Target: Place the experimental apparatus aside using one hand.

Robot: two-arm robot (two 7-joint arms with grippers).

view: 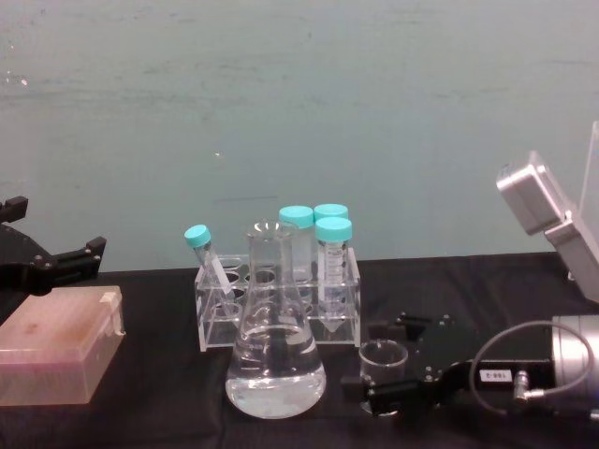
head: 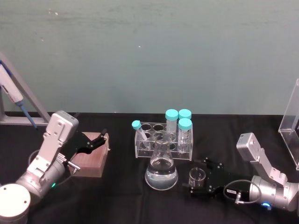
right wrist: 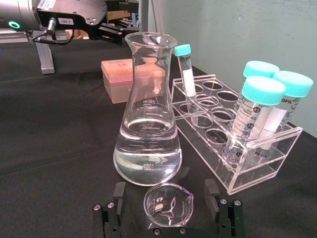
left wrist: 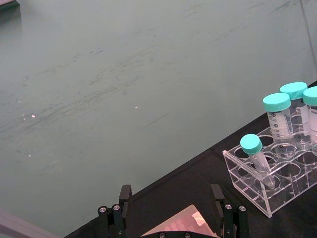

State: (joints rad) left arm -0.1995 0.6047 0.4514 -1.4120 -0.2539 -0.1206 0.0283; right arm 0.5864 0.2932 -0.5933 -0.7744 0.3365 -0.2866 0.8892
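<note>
**Bench log, as I read it from the remote desk.** Landmark: conical flask (head: pixel 161 170), upright on black cloth (head: pixel 117 196), clear liquid low in its body.

1. Small beaker (head: pixel 197 176): upright, just beside flask on robot's rt side.
2. Rt gripper (head: pixel 193 177): down at table level, rt of flask, tips pointing toward it. Fingers (right wrist: pixel 212 191) spread, one on each side of beaker. In rt wrist view I see a gap on both sides, so no contact.
3. Tube rack (head: pixel 161 144): clear acrylic, directly behind flask and near it. Three wide teal-capped tubes (head: pixel 185 124) stand upright at its rt end. One slim teal-capped tube (head: pixel 138 132) leans at its lt end.
4. Pinkish-brown box (head: pixel 91 158): well lt of flask.
5. Lt gripper (head: pixel 99 140): over box's top edge, well lt of flask, claw spread. Contact w/ box: can't tell.
6. Clear acrylic stand (head: pixel 290 123): far rt of flask, cut off by frame edge.
7. Pipette (head: pixel 13 95): far lt of flask and behind it, on a sloped grey holder.
</note>
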